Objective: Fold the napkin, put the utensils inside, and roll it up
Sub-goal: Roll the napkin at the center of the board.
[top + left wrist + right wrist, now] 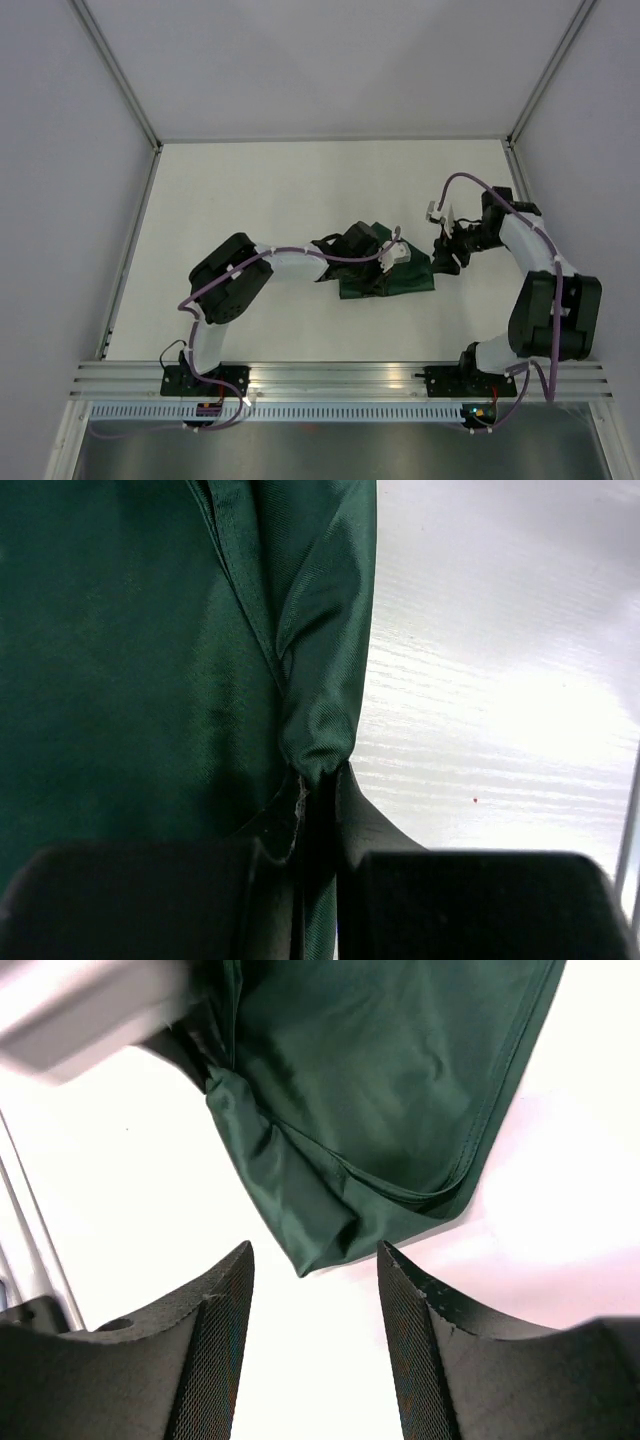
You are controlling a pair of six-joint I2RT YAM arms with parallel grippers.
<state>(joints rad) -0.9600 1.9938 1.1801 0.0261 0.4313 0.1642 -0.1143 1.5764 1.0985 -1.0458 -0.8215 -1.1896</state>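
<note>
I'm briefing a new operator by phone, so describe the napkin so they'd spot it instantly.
Look at the white table in front of the two arms. Near its middle lies the napkin, a crumpled cloth pinched by the left gripper, with the open right gripper just beside it. Unlike the black grippers around it, it is shiny dark green fabric.

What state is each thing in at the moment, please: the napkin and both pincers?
napkin: lying bunched in loose folds, not rolled, one fold pinched.
left pincer: shut on a fold of the napkin.
right pincer: open, holding nothing, by the napkin's corner.
</note>
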